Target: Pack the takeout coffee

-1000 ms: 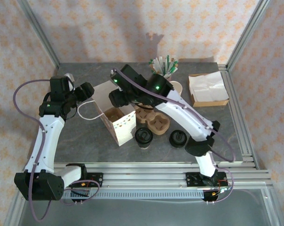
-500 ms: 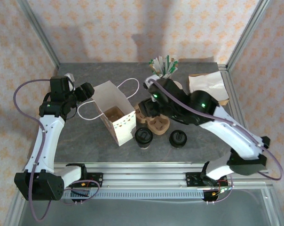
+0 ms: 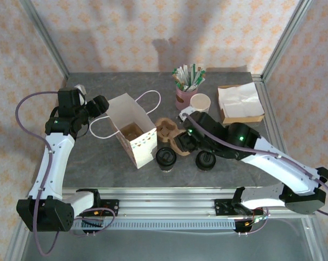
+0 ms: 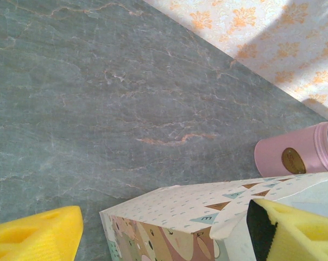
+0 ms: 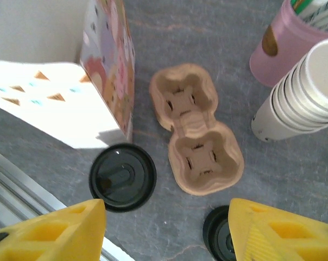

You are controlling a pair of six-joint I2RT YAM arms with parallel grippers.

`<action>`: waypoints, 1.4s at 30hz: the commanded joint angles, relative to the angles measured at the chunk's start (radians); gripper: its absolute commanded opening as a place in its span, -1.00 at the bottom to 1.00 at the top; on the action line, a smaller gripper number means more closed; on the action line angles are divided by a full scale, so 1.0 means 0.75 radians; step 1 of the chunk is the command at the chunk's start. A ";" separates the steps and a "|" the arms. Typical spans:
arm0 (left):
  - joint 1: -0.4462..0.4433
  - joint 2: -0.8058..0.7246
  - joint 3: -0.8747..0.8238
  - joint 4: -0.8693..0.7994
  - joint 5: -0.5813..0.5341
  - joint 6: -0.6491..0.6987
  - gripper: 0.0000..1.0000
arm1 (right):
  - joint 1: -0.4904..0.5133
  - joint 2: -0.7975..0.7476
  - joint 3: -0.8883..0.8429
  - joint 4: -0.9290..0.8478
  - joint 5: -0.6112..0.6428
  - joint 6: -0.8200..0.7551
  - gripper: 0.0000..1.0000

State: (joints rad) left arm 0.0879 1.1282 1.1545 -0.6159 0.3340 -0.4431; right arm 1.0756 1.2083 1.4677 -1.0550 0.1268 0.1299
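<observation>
The takeout coffee [image 3: 165, 157] [image 5: 122, 176], a paper cup with a black lid, stands upright on the table in front of the paper bag [image 3: 143, 149] [image 5: 101, 70]. My right gripper [image 3: 185, 142] [image 5: 166, 234] hangs open above the table, between the coffee and a separate low black lid [image 3: 206, 159] [image 5: 217, 235], touching neither. My left gripper [image 3: 101, 104] [image 4: 158, 231] is open at the bag's far left corner [image 4: 196, 215]. Its right finger [image 4: 286, 231] is over the rim, and the left finger [image 4: 36, 234] is outside.
A brown two-cup carrier [image 3: 165, 129] [image 5: 196, 136] lies beside the bag, and a brown piece sits inside the bag [image 3: 132, 130]. Behind stand a pink holder of sticks [image 3: 185, 97] [image 5: 283, 43] [image 4: 297, 157], stacked white cups [image 3: 200, 102] [image 5: 305, 98] and a napkin tray [image 3: 240, 103].
My right arm has swung away from over the bag, to the right and nearer, and now hangs over the carrier and cups. The left arm and bag are still.
</observation>
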 commanded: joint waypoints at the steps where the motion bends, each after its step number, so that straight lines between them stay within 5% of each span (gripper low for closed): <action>1: 0.008 -0.024 -0.013 0.007 0.005 0.028 0.61 | 0.004 -0.026 -0.105 0.097 -0.051 0.005 0.22; 26: 0.010 -0.019 -0.016 0.008 0.006 0.031 0.61 | 0.004 0.231 -0.333 0.348 -0.267 0.063 0.25; 42: 0.009 -0.021 -0.015 0.007 0.013 0.034 0.61 | 0.006 0.366 -0.317 0.365 -0.257 0.127 0.70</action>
State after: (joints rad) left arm 0.0879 1.1282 1.1545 -0.6159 0.3340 -0.4427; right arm 1.0756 1.4708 1.2098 -0.7837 -0.0834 0.2169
